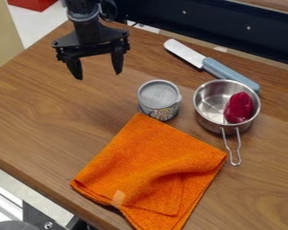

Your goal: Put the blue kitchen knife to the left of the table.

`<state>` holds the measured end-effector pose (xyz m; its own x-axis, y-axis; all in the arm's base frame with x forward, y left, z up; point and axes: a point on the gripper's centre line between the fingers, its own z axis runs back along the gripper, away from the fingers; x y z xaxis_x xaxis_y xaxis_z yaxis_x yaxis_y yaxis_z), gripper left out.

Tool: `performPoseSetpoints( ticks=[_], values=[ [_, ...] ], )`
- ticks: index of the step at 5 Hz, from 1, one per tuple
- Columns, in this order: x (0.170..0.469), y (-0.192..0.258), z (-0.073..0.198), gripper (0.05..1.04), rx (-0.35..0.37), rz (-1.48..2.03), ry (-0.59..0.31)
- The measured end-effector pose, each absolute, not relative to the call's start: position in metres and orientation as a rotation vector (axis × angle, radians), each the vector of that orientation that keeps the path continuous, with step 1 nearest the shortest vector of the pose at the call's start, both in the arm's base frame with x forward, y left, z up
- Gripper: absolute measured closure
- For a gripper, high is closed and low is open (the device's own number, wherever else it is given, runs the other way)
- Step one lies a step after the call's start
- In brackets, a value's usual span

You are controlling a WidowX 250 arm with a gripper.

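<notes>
My gripper [98,75] hangs over the upper left part of the wooden table [32,112], its two fingers spread apart with nothing between them. The knife [222,71], with a blue handle and a pale blade, lies at the upper right, its blade end pointing up and left and its handle down and right. It is well to the right of the gripper, just behind the metal pot.
A closed can [160,99] stands mid-table. Right of it sits a metal pot [205,116] holding a dark red object [239,108], its handle toward the front. An orange cloth [152,168] lies in front. A dark barrier [212,29] runs behind the table.
</notes>
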<state>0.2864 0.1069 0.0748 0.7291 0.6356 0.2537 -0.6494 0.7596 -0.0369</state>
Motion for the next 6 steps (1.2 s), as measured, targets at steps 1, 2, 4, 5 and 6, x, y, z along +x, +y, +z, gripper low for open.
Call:
performPoseSetpoints(
  ticks=[1,2,4,5,6],
  values=[
    [0.284,0.105,0.067,0.084,0.055,0.72,-0.233],
    [0.305,0.091,0.07,0.084,0.061,0.812,-0.261],
    [0.359,0.051,0.078,0.084,0.025,0.99,-0.285],
    [0.377,0.033,0.075,0.084,0.011,1.035,-0.32],
    [0.392,0.01,0.064,0.084,-0.004,1.014,-0.333]
  ],
)
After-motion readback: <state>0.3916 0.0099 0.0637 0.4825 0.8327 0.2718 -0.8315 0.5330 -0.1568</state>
